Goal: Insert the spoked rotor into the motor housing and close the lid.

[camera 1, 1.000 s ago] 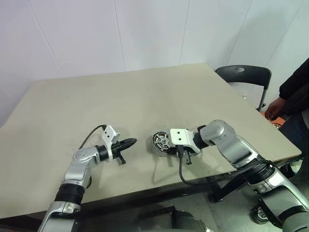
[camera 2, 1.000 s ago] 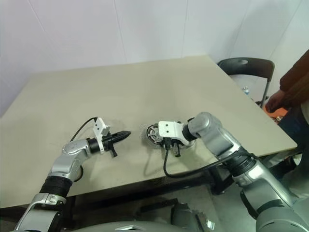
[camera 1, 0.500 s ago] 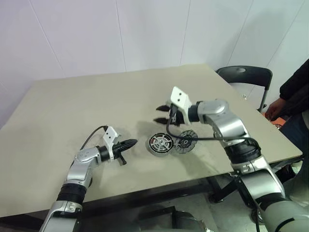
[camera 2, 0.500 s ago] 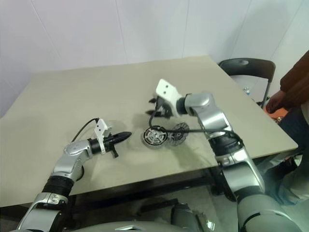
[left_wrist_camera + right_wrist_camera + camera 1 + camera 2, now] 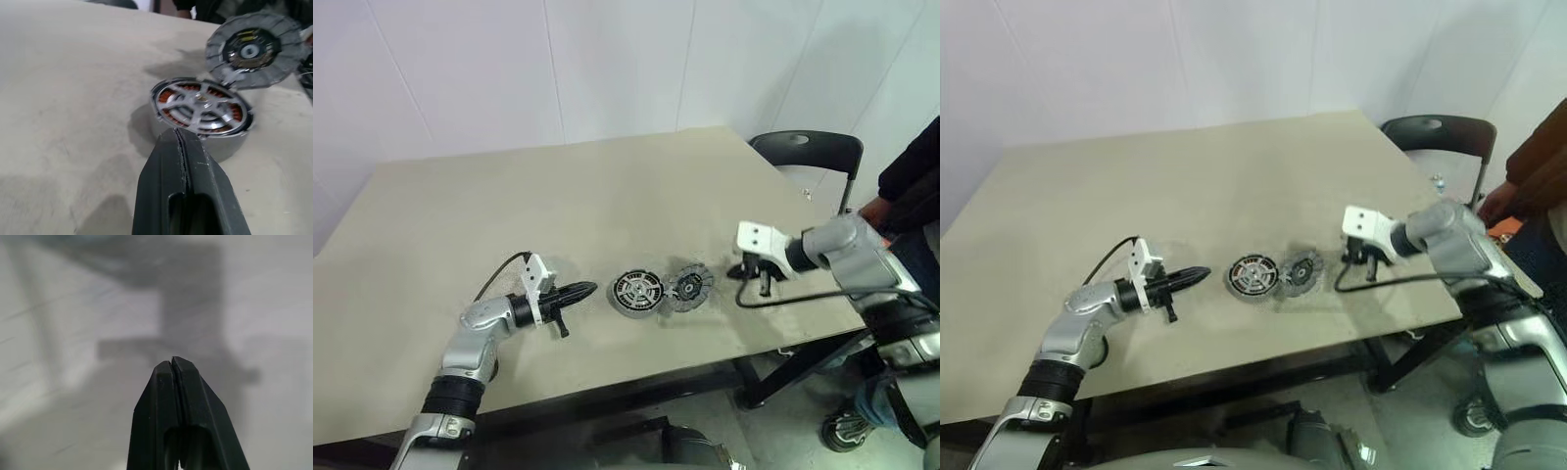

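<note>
I see the spoked rotor (image 5: 201,107) seated in the motor housing (image 5: 636,293) on the table (image 5: 558,215), the lid (image 5: 690,286) leaning against it. Both my left gripper (image 5: 587,289) and right gripper (image 5: 748,277) have their fingers pressed together, holding nothing.

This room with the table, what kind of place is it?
Probably a plain test room or lab: a bare beige table against white walls, a dark folding chair beside it, and small motor parts laid out between two robot arms.

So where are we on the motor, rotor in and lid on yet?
The spoked rotor looks seated in the motor housing. The lid is not on: it leans beside the housing. Nothing is in hand; the left gripper and right gripper have shut, empty jaws. Closing the lid remains.
</note>
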Available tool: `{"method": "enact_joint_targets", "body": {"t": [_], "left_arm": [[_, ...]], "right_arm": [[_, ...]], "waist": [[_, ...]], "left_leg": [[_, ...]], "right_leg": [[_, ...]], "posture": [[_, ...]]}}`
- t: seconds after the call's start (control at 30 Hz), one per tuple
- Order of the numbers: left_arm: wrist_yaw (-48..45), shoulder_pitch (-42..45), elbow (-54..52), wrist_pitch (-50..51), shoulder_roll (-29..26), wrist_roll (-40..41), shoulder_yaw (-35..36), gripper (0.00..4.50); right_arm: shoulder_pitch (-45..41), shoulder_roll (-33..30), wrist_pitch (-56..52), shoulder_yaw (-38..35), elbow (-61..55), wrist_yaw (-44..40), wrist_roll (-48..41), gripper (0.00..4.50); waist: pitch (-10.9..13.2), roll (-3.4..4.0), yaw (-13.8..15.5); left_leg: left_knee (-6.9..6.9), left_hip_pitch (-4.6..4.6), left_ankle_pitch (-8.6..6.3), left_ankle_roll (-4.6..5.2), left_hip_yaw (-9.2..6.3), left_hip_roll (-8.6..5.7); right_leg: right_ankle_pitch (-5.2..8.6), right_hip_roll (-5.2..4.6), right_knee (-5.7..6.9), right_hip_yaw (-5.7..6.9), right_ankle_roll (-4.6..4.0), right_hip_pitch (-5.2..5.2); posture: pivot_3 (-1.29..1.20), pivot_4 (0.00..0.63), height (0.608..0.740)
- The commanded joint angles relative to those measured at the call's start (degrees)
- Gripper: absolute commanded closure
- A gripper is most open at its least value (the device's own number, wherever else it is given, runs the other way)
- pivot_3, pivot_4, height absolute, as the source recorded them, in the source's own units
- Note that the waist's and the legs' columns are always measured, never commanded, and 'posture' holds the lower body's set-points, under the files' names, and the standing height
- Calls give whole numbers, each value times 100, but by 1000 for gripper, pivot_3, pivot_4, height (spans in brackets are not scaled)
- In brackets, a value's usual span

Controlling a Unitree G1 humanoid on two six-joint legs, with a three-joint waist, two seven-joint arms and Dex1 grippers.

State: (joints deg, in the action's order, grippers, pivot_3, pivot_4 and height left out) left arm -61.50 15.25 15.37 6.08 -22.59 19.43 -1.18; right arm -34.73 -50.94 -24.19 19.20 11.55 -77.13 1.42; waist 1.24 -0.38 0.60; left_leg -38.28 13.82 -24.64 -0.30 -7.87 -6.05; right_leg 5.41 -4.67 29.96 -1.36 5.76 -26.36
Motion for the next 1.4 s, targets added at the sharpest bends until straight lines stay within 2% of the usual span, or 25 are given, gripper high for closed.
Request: {"method": "enact_joint_targets", "body": {"t": [0.03,0.27,0.47,0.6,0.97,1.23,1.4], "left_arm": [[-163,53,-198,-12,-121,94,35,4500],[-247,30,-90,-119,-156,42,18,4500],[-237,-75,-144,-113,-166,48,26,4500],[-164,-89,-234,-44,-107,38,-27,4500],[-123,-38,-55,-30,-92,-39,-74,4500],[-82,-59,-87,-46,-97,-158,-177,4500],[-10,-79,-248,46,-136,-151,-205,4500]], "right_arm": [[172,29,-482,-224,-854,-332,-554,4457],[206,595,-1125,-356,-1280,39,-1038,4457],[143,749,-1098,-362,-1280,326,-1070,4457],[-99,1040,-724,-322,-805,960,-698,4457],[-94,1404,-1457,-801,-1171,869,-1718,4457],[-32,2211,-1830,-906,-1187,1547,-2081,4457],[62,2793,-1572,-527,-708,2271,-1651,4457]], "waist": [[0,0,-7],[1,-1,30],[1,-1,11],[1,-1,17],[1,0,10],[1,0,13],[0,1,5]], "left_leg": [[0,-6,1,-2,2,1],[-3,-54,4,-7,-1,9],[-1,-42,3,-5,-5,7],[1,-43,2,-5,-3,7],[2,-42,3,-6,-6,8],[1,-46,4,-8,-7,9],[2,-43,4,-8,-8,7]], "right_leg": [[-1,2,0,0,-1,4],[-2,5,-1,1,-4,62],[-4,5,0,3,-6,50],[-4,4,-2,2,-6,48],[-4,5,-2,6,-6,49],[-4,6,0,6,-6,50],[-5,6,8,6,-6,47]], "posture": [[0,0,740],[0,0,740],[0,0,740],[0,0,740],[0,0,740],[0,0,740],[0,0,740]]}}
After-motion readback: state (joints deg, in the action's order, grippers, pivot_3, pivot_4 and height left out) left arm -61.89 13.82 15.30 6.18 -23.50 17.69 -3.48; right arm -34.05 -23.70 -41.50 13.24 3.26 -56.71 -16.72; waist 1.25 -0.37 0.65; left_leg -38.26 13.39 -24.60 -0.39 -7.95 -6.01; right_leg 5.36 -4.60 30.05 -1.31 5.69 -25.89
